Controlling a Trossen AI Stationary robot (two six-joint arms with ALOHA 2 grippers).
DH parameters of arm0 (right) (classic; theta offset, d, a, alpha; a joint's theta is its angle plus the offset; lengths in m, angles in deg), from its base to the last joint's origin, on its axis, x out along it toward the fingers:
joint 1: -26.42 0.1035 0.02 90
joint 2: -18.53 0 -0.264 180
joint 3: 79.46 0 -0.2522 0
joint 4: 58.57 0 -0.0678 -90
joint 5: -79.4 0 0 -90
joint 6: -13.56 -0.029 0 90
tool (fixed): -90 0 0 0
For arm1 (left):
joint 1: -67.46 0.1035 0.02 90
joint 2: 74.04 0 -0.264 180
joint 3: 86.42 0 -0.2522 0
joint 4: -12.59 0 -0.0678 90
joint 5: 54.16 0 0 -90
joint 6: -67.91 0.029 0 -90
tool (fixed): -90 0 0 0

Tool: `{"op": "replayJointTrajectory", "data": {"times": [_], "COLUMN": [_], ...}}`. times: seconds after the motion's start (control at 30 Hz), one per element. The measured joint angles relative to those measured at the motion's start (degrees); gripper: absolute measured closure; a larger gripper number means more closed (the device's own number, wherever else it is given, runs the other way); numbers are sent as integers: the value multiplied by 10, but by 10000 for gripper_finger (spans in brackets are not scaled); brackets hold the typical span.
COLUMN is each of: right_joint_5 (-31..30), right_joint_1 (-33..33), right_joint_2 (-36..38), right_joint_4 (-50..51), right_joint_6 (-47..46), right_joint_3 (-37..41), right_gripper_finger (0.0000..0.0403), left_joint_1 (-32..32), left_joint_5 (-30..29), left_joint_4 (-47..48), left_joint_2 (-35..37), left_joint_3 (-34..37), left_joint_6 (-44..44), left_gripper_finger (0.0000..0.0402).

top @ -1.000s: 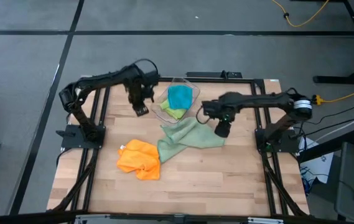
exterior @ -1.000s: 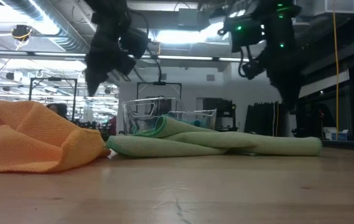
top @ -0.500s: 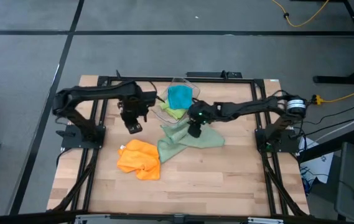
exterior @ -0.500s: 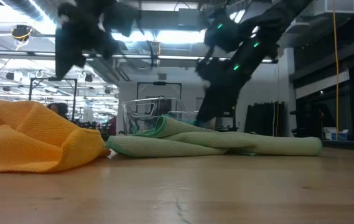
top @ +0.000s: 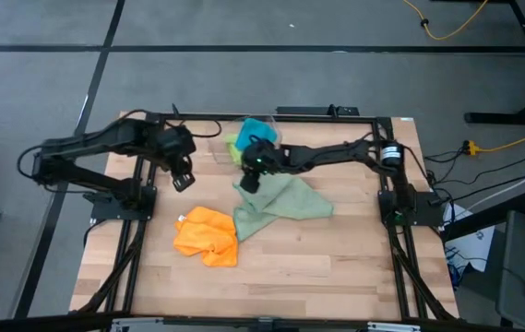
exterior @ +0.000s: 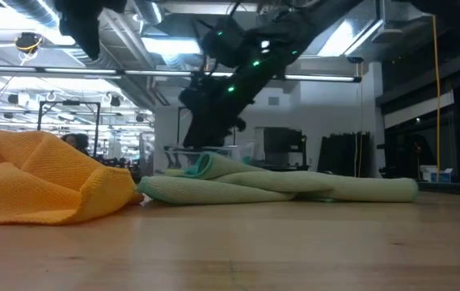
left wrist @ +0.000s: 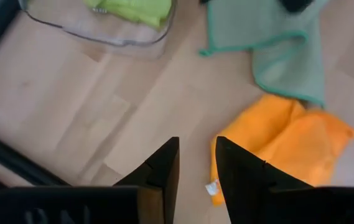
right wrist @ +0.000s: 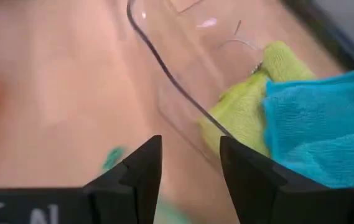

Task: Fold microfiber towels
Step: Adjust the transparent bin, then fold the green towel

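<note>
A clear plastic bin (top: 228, 155) at the far middle holds a teal towel (top: 260, 125) and a lime green towel (top: 233, 143). The sage green towel (top: 279, 205) lies crumpled on the table in front of the bin, and the orange towel (top: 207, 236) lies bunched to its near left. My right gripper (top: 252, 175) is open at the bin's near side. In the right wrist view its fingers (right wrist: 189, 149) stand either side of the bin's rim (right wrist: 164, 70), by the lime towel (right wrist: 248, 102). My left gripper (top: 182, 175) hangs open above bare table, left of the bin. My right gripper slants down from the table's right, one finger (right wrist: 140, 167) outside the bin's wall (right wrist: 183, 115) and the other (right wrist: 246, 167) on the lime towel's side. Whether either finger touches the bin or the towel, I cannot tell.
Black frame rails (top: 142, 198) run along the table's left and right sides. Bare wood (top: 336, 267) lies in front of the towels, toward the near edge.
My right gripper has swept toward the table's left, over the sage towel to the bin, tipping from pointing down to slanting forward. My left gripper has drawn back toward the left edge and risen. The bin with its two towels has shifted toward the far left.
</note>
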Motion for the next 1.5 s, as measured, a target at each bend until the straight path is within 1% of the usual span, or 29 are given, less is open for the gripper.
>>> {"op": "replayJointTrajectory", "data": {"times": [0.2, 0.37, 0.53, 0.6, 0.77, 0.9, 0.97, 1.03, 1.13, 1.23, 1.3, 1.4, 1.5], "right_joint_5": [-5, -4, -2, 4, 84, 100, 92, 65, 4, -54, -64, -66, -65], "right_joint_1": [-26, -44, -45, -45, -26, 11, 25, 41, 76, 109, 126, 152, 177], "right_joint_2": [-73, -96, -96, -92, -71, -36, -13, 12, 49, 82, 93, 97, 98], "right_joint_4": [0, -9, -3, 16, 69, 135, 168, 209, 278, 376, 460, 542, 572], "right_joint_6": [23, 12, 17, 15, 12, 28, 39, 43, 43, 61, 70, 17, -55], "right_joint_3": [-64, -85, -85, -85, -85, -85, -85, -85, -84, -81, -78, -78, -78], "right_gripper_finger": [238, 238, 238, 238, 238, 238, 238, 238, 238, 238, 238, 238, 238], "left_joint_1": [-31, -57, -85, -98, -133, -165, -181, -194, -211, -222, -226, -226, -221], "left_joint_5": [-65, -91, -120, -128, -130, -130, -130, -131, -133, -131, -131, -130, -132], "left_joint_4": [0, -6, -13, -14, -15, -18, -26, -42, -92, -155, -194, -246, -294], "left_joint_2": [17, 15, 12, 9, 10, 10, 10, 10, 10, 8, 8, 8, 8], "left_joint_3": [0, 0, 0, 0, 0, 5, 17, 38, 85, 140, 173, 202, 212], "left_joint_6": [-47, -53, -77, -86, -104, -112, -113, -114, -129, -140, -139, -139, -138], "left_gripper_finger": [305, 305, 305, 305, 305, 305, 305, 305, 305, 305, 305, 305, 305]}}
